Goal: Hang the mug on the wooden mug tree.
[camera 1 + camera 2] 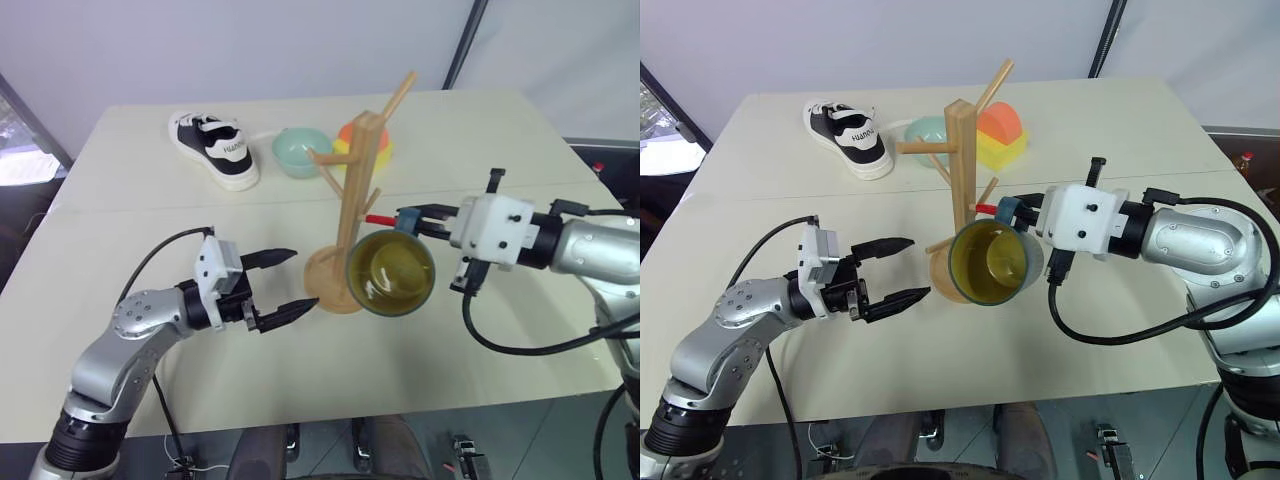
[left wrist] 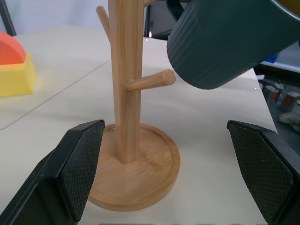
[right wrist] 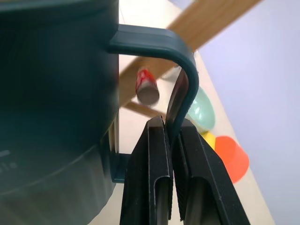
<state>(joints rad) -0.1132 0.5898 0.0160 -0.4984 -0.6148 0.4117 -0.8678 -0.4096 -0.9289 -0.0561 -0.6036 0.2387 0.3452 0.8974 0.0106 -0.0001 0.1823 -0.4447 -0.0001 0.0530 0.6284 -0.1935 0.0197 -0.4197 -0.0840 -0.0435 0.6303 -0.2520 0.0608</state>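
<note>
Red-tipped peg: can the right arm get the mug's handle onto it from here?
Probably yes. The right pincer is shut on the mug by its handle, and the red-tipped peg sits just beyond the loop with nothing between them. The left pincer hovers open by the wooden mug tree base, apart.

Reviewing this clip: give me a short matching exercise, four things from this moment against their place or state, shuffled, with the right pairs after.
Things:
1. mug
2. left gripper
3. sneaker
4. wooden mug tree

Places or states:
A. lying at the table's far side, left of the mint bowl
B. open, empty, near the round base
C. standing upright mid-table
D. tipped on its side, off the table, handle pinched by the right gripper

Pairs: 1-D, 2-B, 3-A, 4-C
</note>
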